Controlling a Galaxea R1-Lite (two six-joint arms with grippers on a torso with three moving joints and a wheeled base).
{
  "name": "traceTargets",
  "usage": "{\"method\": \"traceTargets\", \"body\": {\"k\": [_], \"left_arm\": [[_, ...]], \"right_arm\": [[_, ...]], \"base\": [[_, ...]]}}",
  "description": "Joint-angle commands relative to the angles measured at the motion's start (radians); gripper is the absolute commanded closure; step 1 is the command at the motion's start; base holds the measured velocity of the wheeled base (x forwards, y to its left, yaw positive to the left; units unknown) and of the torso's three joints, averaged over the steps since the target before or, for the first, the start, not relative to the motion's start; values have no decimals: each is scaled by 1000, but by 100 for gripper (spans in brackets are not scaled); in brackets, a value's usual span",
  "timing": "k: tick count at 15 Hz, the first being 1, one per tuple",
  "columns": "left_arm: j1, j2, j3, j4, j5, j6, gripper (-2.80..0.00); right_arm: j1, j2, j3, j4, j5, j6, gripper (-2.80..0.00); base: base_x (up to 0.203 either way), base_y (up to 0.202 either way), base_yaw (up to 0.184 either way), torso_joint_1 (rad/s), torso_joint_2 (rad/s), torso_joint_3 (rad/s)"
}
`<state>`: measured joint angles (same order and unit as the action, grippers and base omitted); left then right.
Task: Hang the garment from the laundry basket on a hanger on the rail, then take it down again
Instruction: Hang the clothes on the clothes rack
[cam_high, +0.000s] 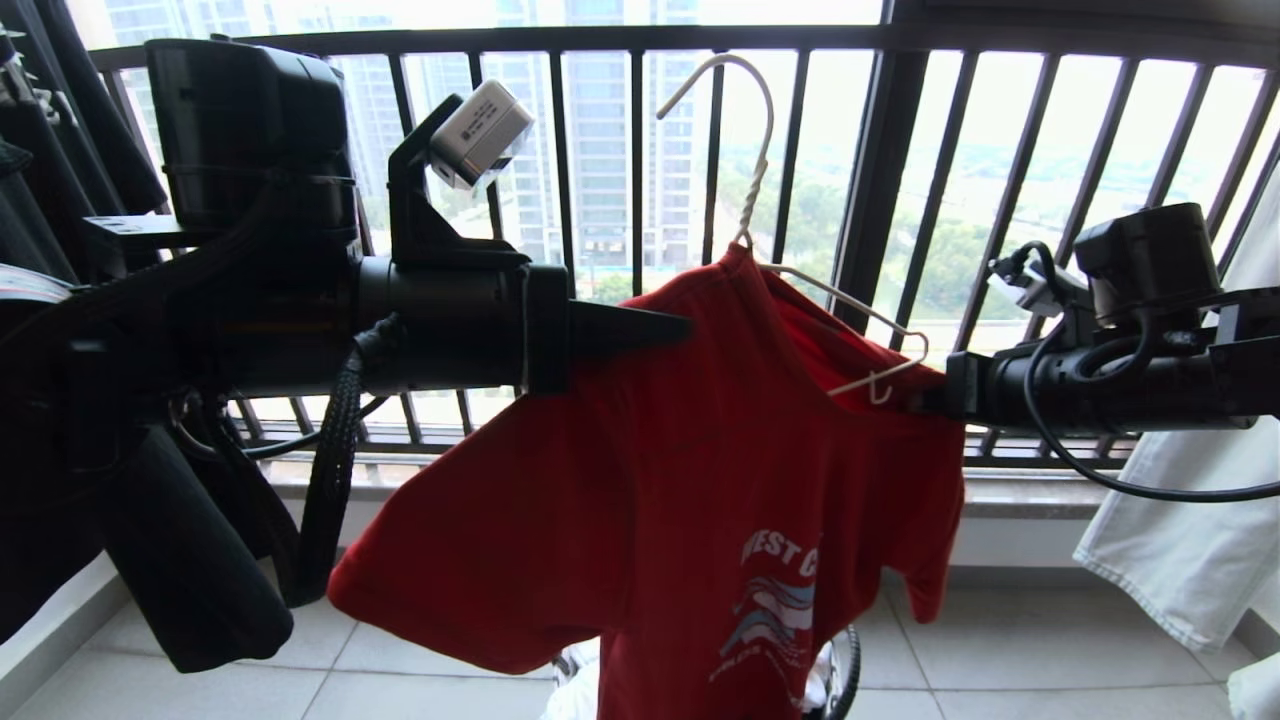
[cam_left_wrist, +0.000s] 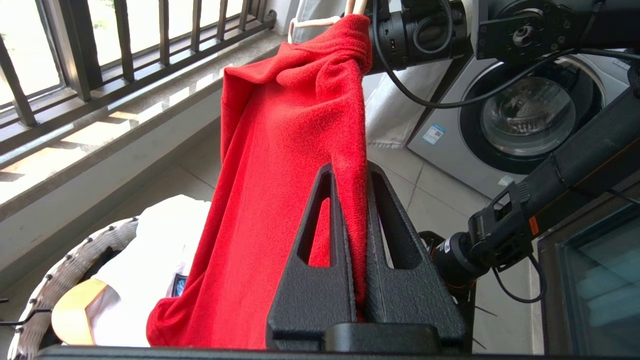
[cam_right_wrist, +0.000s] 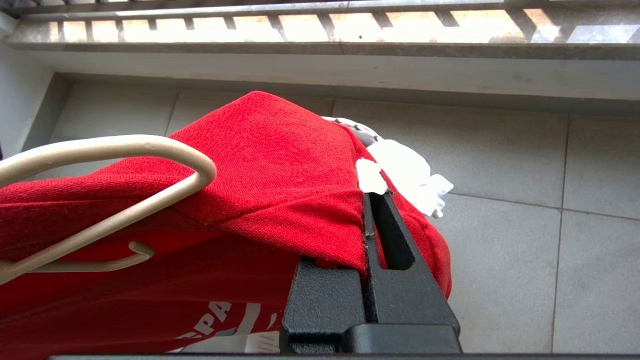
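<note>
With the red garment (cam_high: 690, 480) at centre frame pinched in both the left gripper (cam_left_wrist: 350, 200) and right gripper (cam_right_wrist: 367, 220), the half-threaded hanger (cam_high: 800, 290) risked sliding out if either pulled unevenly.

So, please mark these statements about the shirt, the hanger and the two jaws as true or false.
1. The red shirt lies folded in the basket. False: it is held up, above the basket.
2. The left gripper is shut on the shirt. True.
3. The hanger hooks on the window bars. False: its hook is free in the air.
4. The right gripper is shut on the shirt. True.
5. One hanger arm is bare outside the shirt. True.
6. The shirt has no print. False: it has white lettering.
</note>
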<state>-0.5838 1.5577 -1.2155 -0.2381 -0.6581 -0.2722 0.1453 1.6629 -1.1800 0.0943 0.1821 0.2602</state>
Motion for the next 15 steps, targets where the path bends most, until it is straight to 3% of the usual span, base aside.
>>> {"method": "traceTargets", "body": {"k": [1,8,12,15], "left_arm": [[0,16,6,0,-3,24,0],[-1,30,10,0,-3,50,0],[-5,-15,35,-2,-8,50,0],[-4,-41,47,-3,-11,48,0]], "right_arm": [[0,-24,-1,8,2,2,0],[-21,-24,-99,177,20,4,0],[-53,17,-181,318,73,2,0],[-53,18,-190,340,74,-3,0]], "base": [[0,0,0,0,0,0],[0,0,0,0,0,0],[0,0,0,0,0,0],[0,0,0,0,0,0]]}}
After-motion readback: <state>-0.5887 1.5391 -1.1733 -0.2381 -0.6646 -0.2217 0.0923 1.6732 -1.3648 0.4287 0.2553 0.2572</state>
